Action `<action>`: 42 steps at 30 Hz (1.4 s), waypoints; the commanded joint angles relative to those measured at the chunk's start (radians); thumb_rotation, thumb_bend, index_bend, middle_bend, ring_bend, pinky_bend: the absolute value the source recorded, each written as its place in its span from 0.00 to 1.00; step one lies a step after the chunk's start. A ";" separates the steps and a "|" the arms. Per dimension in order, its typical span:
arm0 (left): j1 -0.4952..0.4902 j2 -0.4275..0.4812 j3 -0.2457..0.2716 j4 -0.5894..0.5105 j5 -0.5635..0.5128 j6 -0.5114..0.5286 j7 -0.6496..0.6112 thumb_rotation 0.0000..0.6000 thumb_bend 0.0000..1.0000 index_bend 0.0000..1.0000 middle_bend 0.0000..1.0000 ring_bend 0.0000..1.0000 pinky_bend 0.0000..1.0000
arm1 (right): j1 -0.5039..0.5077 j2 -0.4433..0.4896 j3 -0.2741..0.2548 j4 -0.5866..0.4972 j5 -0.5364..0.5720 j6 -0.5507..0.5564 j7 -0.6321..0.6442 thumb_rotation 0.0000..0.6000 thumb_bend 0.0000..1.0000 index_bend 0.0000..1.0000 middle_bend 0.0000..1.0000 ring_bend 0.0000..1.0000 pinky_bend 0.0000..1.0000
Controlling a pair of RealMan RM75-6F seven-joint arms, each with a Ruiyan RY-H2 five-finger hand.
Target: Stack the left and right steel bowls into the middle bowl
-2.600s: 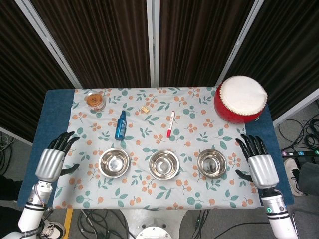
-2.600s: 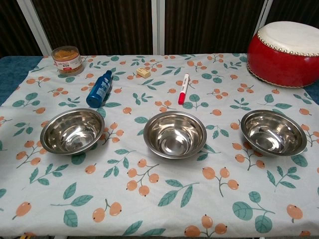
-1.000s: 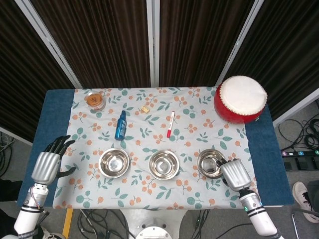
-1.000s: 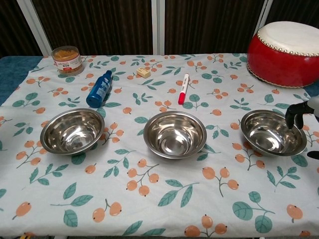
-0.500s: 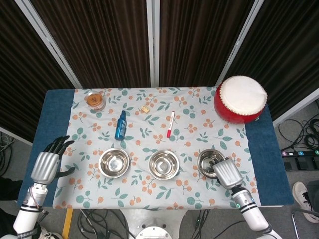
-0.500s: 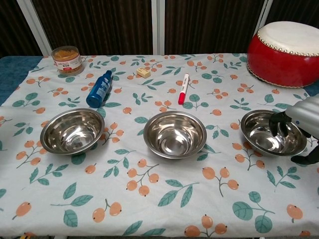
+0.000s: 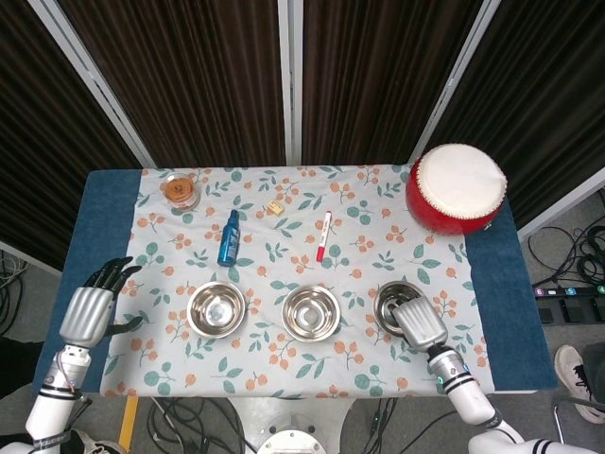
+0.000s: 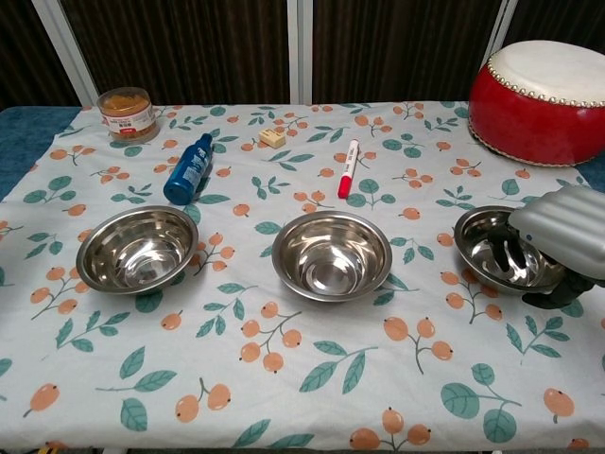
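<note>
Behind the bowls on the floral-clothed bench (image 8: 284,397) lay a blue bottle (image 8: 188,168), a red-and-white marker (image 8: 348,167), a small tan block (image 8: 272,138) and an amber-filled jar (image 8: 128,113); a red drum with a white skin (image 8: 545,87) stood at the far right corner. None blocked the row. Three shiny round steel bowls sat apart: left steel bowl (image 8: 137,248), middle steel bowl (image 8: 332,254), right steel bowl (image 8: 498,248). The right hand (image 8: 558,236) covered the right bowl's rim, dark fingers (image 8: 507,252) curled inside and the thumb outside, pinching it. The left hand (image 7: 92,307) hovered by the bench's left edge, fingers spread.
</note>
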 commanded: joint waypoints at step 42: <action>0.013 0.020 -0.018 0.009 -0.044 0.005 -0.030 1.00 0.12 0.23 0.22 0.13 0.26 | 0.190 -0.095 0.070 -0.126 0.008 -0.038 -0.110 1.00 0.34 0.69 0.64 0.60 0.59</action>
